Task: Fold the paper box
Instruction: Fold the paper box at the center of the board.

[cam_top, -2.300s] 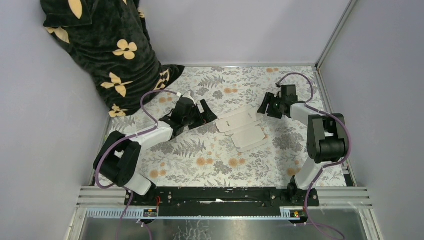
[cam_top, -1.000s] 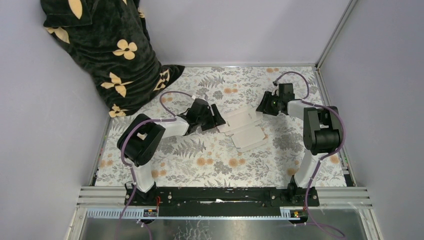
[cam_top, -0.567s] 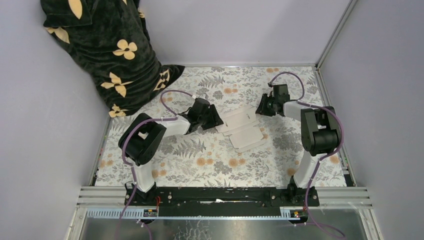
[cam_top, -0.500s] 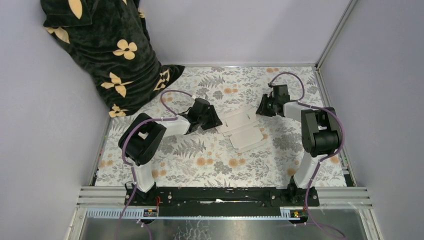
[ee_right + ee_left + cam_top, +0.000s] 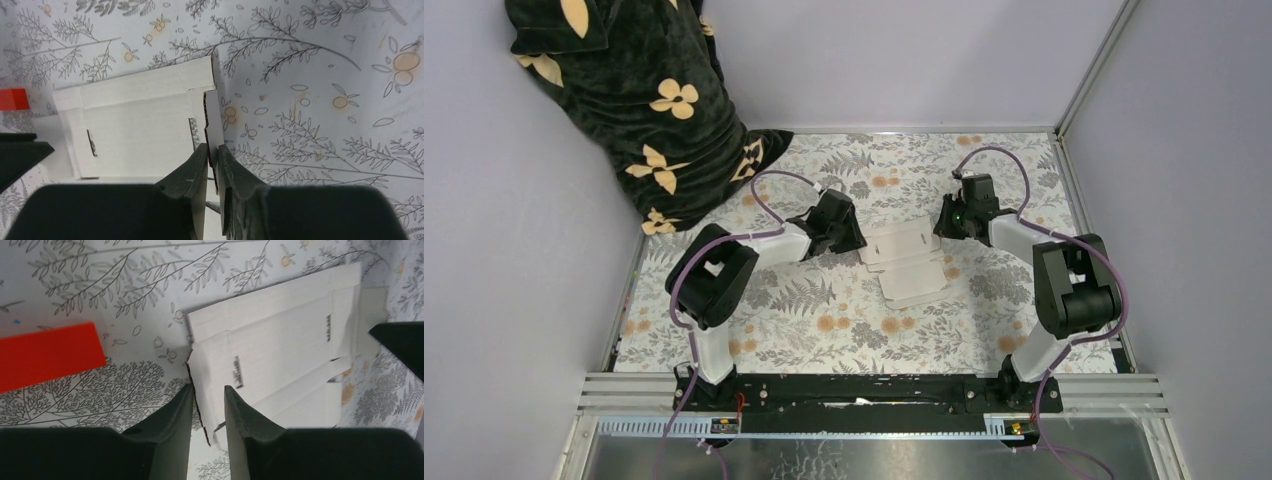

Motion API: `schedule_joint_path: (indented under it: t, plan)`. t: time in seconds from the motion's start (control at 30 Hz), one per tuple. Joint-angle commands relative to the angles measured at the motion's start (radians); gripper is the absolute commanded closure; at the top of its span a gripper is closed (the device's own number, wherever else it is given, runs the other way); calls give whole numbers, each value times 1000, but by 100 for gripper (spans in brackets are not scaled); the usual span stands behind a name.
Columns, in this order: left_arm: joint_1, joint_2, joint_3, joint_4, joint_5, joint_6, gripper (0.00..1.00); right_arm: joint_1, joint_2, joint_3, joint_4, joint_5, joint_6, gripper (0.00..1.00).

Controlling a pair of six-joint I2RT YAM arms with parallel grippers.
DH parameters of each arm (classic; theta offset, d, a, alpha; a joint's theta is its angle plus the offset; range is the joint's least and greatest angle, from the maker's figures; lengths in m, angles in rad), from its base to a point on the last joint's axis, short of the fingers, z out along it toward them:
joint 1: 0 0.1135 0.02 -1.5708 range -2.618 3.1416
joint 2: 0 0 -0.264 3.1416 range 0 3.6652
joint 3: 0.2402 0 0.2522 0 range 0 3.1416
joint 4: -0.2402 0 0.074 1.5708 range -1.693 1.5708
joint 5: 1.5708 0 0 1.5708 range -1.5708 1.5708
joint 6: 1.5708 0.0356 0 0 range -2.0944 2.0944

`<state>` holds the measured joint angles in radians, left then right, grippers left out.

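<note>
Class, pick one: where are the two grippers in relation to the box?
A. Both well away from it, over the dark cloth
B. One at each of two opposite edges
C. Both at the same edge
B: seen from above, the left gripper is at the left edge of the box and the right gripper is at its right edge, each with a flap edge between its fingers.

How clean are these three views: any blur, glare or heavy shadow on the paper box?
Top external: even, soft light, no glare, all sharp, though the paper box is bright enough to hide most creases. Left wrist: box creases crisp, the left gripper a featureless black, the red rectangle oversaturated. Right wrist: sharp too, the right gripper equally dark.
</note>
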<state>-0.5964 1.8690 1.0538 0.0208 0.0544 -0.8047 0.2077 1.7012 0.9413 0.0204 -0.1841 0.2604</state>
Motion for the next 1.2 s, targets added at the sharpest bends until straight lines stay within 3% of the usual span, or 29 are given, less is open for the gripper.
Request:
schedule_joint_path:
  t: [0.0,0.3,1.17]
  plan:
    - [-27,15,88,-66,-46,48,65,49,-42,-25,-59,12,-10,82]
    - [-67,57,237,-223,-128,125,64,99,-86,-52,-63,35,0,85]
    - [-95,88,216,-196,-109,121,65,195,-105,38,-132,86,8,87]
